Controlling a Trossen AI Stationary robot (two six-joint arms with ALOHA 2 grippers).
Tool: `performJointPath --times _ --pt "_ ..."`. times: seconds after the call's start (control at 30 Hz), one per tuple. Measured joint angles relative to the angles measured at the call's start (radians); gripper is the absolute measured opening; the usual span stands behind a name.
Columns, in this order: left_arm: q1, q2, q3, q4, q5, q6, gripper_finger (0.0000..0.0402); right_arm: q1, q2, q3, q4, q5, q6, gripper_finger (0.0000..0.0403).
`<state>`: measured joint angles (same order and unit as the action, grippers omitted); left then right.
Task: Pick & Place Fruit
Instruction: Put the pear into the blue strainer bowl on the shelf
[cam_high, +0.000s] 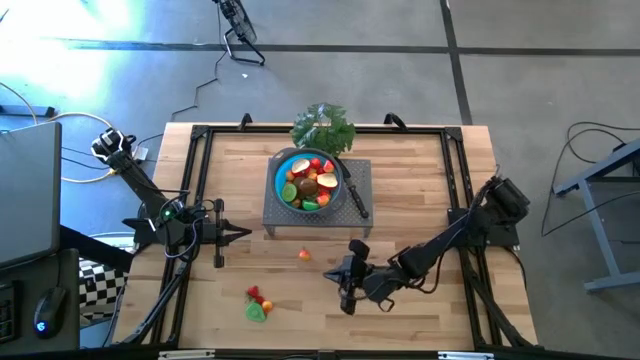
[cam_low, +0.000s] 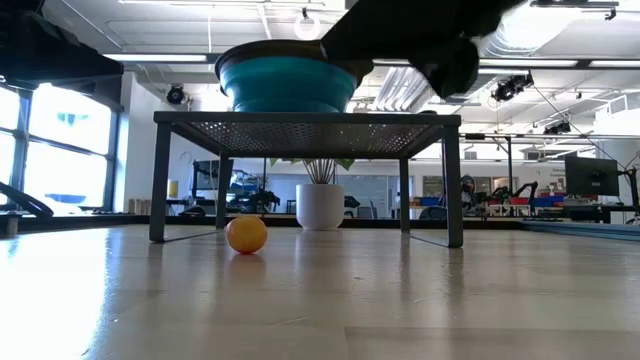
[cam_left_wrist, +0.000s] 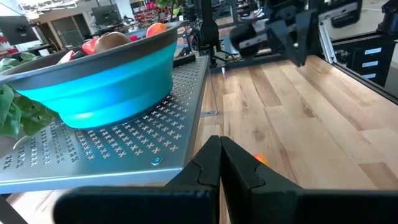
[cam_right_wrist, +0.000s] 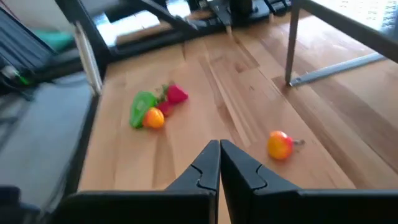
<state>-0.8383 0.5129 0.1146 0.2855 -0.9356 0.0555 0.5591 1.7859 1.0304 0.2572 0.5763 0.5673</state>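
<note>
A blue bowl (cam_high: 283, 172) holding several toy fruits (cam_high: 312, 181) stands on a grey perforated stand (cam_high: 358, 172) at the table's far middle. One orange fruit (cam_high: 304, 255) (cam_right_wrist: 280, 145) lies on the wood just in front of the stand. A small cluster of red, green and orange fruit (cam_high: 258, 303) (cam_right_wrist: 153, 109) lies near the front edge. My right gripper (cam_high: 325, 272) (cam_right_wrist: 219, 149) is shut and empty above the table, right of the orange fruit and pointing toward the table's left. My left gripper (cam_high: 248, 233) (cam_left_wrist: 219, 146) is shut and empty, left of the stand.
A leafy green bunch (cam_high: 323, 128) sits behind the bowl. A black-handled knife (cam_high: 355, 195) lies on the stand's right side. The stand's thin legs (cam_right_wrist: 291, 43) rise from the wood near the orange fruit. Black frame rails (cam_high: 195, 180) run along the table's sides.
</note>
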Motion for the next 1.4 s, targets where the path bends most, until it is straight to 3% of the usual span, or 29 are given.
performJointPath --times 0.27,0.57,0.77,0.93,1.13,1.4 --pt "0.000 0.000 0.000 0.003 0.013 -0.004 0.0000 -0.032 -0.096 -0.249 0.427 -0.094 -0.120 0.0004" --pt "0.000 0.003 0.000 0.002 0.146 -0.088 0.0000 -0.079 -0.392 -0.523 0.444 -0.160 -0.203 0.0004" --pt "0.000 0.003 0.000 0.082 0.067 -0.113 0.0000 -0.138 -0.627 -0.702 0.443 -0.273 -0.206 0.0004" --pt "0.000 0.037 0.000 0.149 0.015 -0.118 0.0000 -0.165 -0.795 -0.800 0.434 -0.296 -0.244 0.0004" --pt "0.000 0.171 0.036 0.185 -0.017 -0.216 0.0000 -0.181 -0.962 -0.816 0.315 -0.296 -0.307 0.0004" --pt "0.000 0.549 0.229 0.184 -0.074 -0.293 0.0000 -0.222 -1.042 -0.817 0.251 -0.262 -0.374 0.0004"
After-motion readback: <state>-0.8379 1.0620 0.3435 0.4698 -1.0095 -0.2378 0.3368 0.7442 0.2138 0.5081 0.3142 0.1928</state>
